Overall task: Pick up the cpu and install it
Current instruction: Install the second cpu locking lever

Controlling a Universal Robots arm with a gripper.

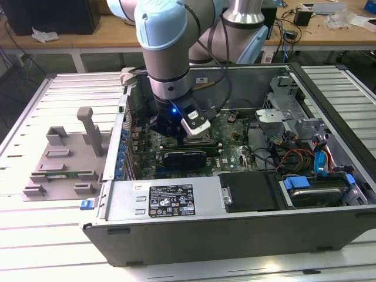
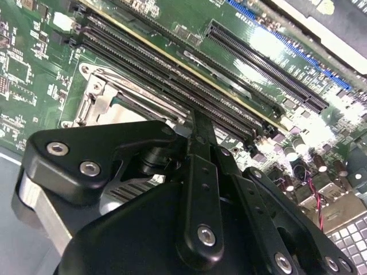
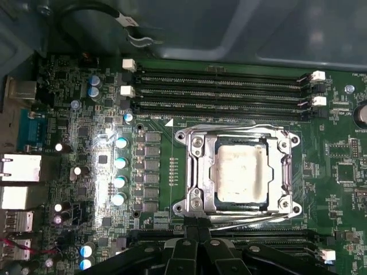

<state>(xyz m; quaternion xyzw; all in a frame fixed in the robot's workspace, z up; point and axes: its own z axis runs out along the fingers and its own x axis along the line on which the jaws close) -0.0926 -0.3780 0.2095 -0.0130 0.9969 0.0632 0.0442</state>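
Observation:
The cpu (image 3: 239,173), a square chip with a silvery-white top, lies flat in the metal-framed socket (image 3: 194,172) on the green motherboard (image 3: 155,103) in the first wrist view. My gripper (image 3: 198,230) hangs just off the socket's edge, beside the cpu and not touching it. Its black fingers (image 2: 200,149) are pressed together with nothing between them. In the second wrist view the fingertips point at the socket frame (image 2: 100,97) beside the memory slots. In the exterior view the gripper (image 1: 171,130) is down inside the open computer case (image 1: 235,223).
Rows of black memory slots (image 3: 223,89) run on both sides of the socket. A long black card (image 1: 185,157) sits in the case near the arm. A grey plastic tray with upright posts (image 1: 64,158) lies on the table at the exterior view's left. Cables and drive bays (image 1: 305,158) crowd the case's other end.

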